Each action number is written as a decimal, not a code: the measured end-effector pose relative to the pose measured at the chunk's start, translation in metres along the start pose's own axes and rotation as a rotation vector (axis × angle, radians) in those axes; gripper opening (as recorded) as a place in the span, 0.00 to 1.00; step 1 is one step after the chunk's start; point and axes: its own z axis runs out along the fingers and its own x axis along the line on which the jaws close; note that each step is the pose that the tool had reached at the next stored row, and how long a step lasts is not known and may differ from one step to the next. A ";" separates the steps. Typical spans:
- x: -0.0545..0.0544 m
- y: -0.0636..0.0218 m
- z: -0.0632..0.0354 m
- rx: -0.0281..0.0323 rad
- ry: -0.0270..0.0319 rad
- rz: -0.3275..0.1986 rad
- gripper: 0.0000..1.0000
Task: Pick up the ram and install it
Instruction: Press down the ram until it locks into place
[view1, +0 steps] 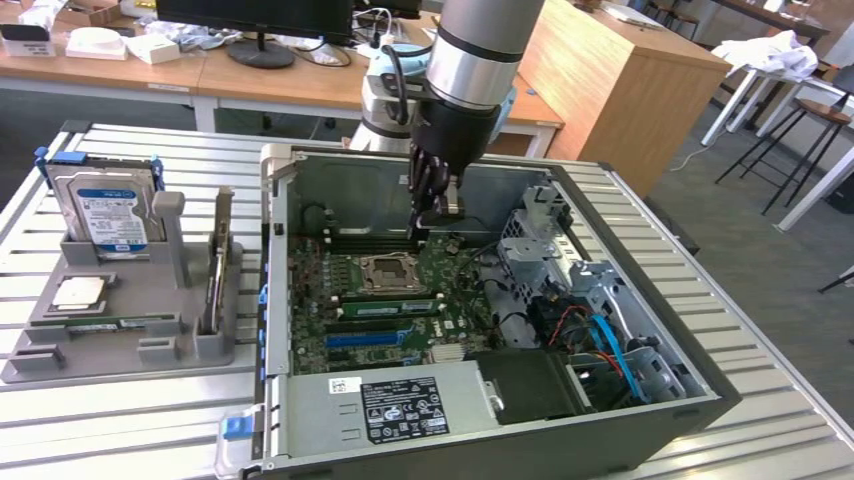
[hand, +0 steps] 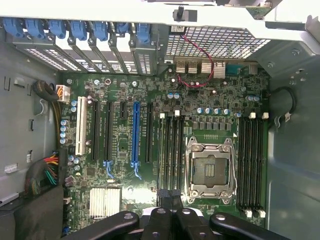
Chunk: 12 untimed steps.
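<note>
My gripper hangs inside the open computer case, its fingers shut together just over the black memory slots beside the empty CPU socket. In the wrist view the closed gripper points at those slots, and I make out nothing held between its tips. On the exterior view's left, a long green stick that looks like the ram lies low in the grey holder, well away from the gripper.
The holder also carries a blue-labelled hard drive, a small silver CPU chip and a tall thin board on edge. A drive cage, cables and the power supply crowd the case. More memory slots lie across the socket.
</note>
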 end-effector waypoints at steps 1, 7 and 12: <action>0.000 0.0000 0.0000 -0.0001 0.0000 0.000 0.10; 0.000 0.0000 0.0000 0.0004 -0.0005 0.016 0.10; 0.000 0.0000 0.0001 0.0019 -0.0025 0.082 0.10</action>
